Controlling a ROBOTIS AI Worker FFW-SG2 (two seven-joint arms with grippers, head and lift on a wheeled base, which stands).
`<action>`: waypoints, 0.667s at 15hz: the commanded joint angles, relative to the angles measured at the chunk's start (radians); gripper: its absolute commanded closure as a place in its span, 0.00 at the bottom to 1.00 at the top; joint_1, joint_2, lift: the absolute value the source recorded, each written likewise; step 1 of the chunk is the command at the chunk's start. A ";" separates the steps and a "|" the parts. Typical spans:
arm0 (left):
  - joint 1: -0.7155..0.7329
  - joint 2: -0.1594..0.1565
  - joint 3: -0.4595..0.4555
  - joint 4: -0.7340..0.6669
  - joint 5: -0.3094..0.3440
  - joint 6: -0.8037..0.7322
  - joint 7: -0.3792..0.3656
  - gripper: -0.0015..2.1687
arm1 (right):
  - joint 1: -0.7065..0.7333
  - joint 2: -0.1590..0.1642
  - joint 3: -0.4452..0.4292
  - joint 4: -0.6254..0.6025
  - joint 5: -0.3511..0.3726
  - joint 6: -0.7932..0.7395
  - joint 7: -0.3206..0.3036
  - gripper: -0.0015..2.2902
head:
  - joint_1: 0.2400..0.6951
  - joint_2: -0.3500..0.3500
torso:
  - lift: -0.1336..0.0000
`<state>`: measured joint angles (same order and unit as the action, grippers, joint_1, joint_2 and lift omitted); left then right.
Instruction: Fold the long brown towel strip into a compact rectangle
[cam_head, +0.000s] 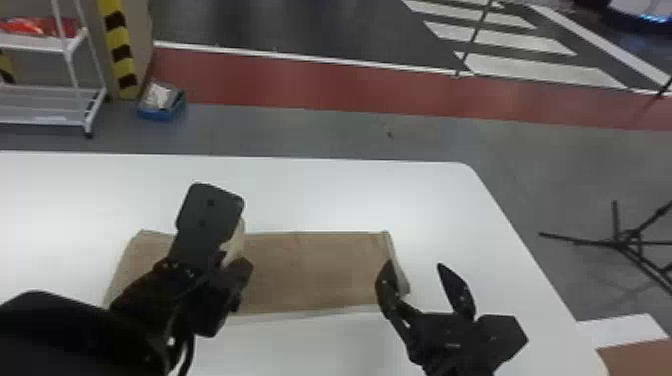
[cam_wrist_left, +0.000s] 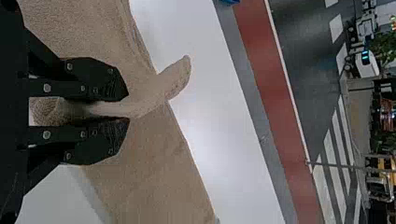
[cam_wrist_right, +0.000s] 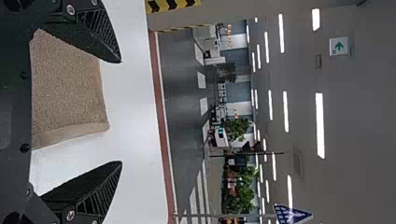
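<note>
The brown towel strip (cam_head: 320, 270) lies lengthwise across the white table, with my left gripper (cam_head: 232, 250) over its left-middle part. In the left wrist view, my left gripper (cam_wrist_left: 109, 109) is shut on a raised fold of the towel (cam_wrist_left: 154, 172), and the pinched cloth sticks up past the fingertips. My right gripper (cam_head: 412, 272) stands open at the towel's right end, one finger over the end edge and the other above bare table. The right wrist view has the towel's end (cam_wrist_right: 70, 88) beyond my open right gripper (cam_wrist_right: 122, 112), nearer one finger, with nothing held.
The white table (cam_head: 350, 195) has its far edge beyond the towel and its right edge past my right gripper. On the floor are a white shelf rack (cam_head: 45, 95), a blue box (cam_head: 161, 107) and a black tripod stand (cam_head: 622, 242).
</note>
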<state>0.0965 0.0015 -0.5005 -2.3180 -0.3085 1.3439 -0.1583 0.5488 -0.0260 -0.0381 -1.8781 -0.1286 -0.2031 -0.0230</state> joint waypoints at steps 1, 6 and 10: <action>0.020 -0.004 -0.046 0.022 -0.034 -0.019 0.016 0.00 | -0.004 -0.003 0.007 0.005 -0.002 0.000 0.000 0.05 | 1.00 0.09 | 0.18; 0.049 -0.004 -0.036 0.011 -0.034 -0.074 0.022 0.01 | -0.007 -0.003 0.014 0.007 0.003 0.000 0.002 0.05 | 1.00 0.06 | 0.18; 0.184 -0.004 0.212 -0.012 0.035 -0.418 0.003 0.01 | -0.012 0.000 0.089 0.002 0.046 0.012 0.021 0.05 | 1.00 0.13 | 0.18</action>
<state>0.2273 0.0015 -0.3964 -2.3281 -0.3128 1.0740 -0.1517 0.5413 -0.0283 0.0145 -1.8753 -0.1073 -0.1987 -0.0027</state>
